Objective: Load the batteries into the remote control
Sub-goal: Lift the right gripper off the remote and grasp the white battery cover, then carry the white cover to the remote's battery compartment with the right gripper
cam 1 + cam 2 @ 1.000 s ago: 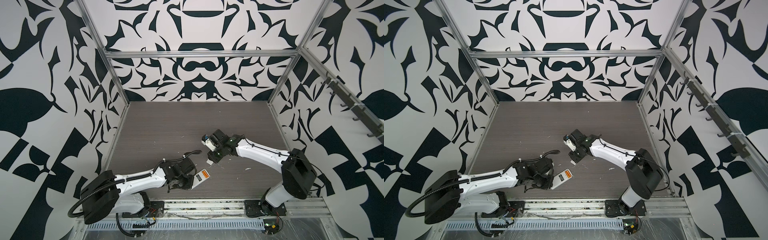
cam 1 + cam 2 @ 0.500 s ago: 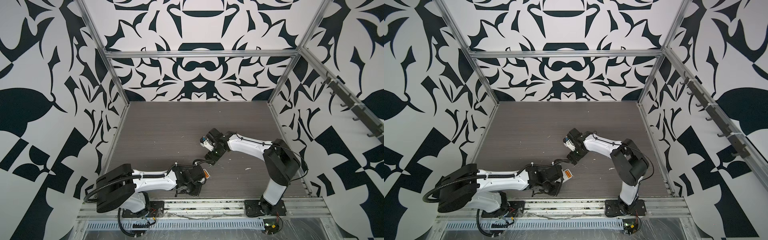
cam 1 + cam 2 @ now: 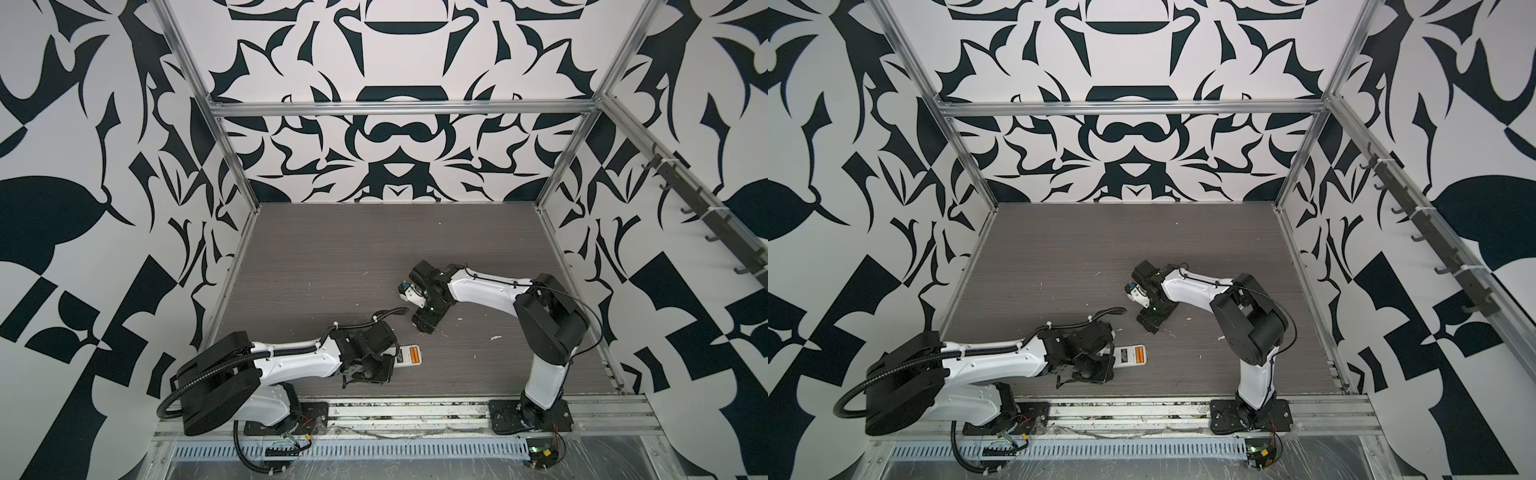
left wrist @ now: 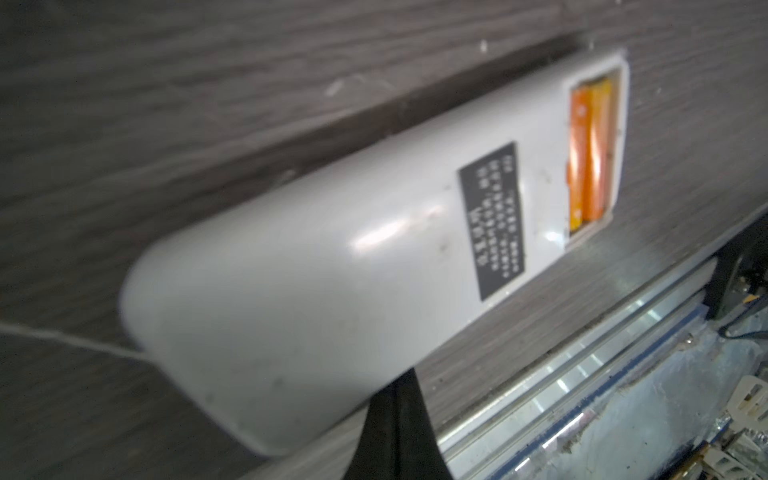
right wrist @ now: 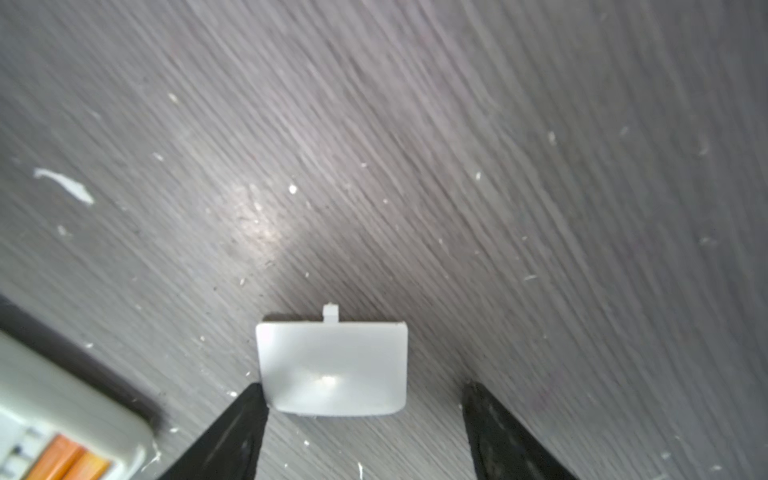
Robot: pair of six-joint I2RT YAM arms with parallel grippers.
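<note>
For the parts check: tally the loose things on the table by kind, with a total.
Remote control: 1
Batteries, orange, side by side in the remote's open slot: 2
Battery cover, white, on the table: 1
Total: 4

Both top views look down from high behind me onto the dark wood-grain surface (image 3: 374, 249). My left wrist camera sits close over the white oblong remote control (image 4: 332, 257); my right wrist view shares its corner (image 5: 62, 399).

The remote control (image 3: 409, 356) lies back-up near the bench's (image 3: 374, 249) front edge, both batteries (image 4: 590, 153) in its open compartment; a small cover (image 5: 332, 365) lies behind it.
</note>
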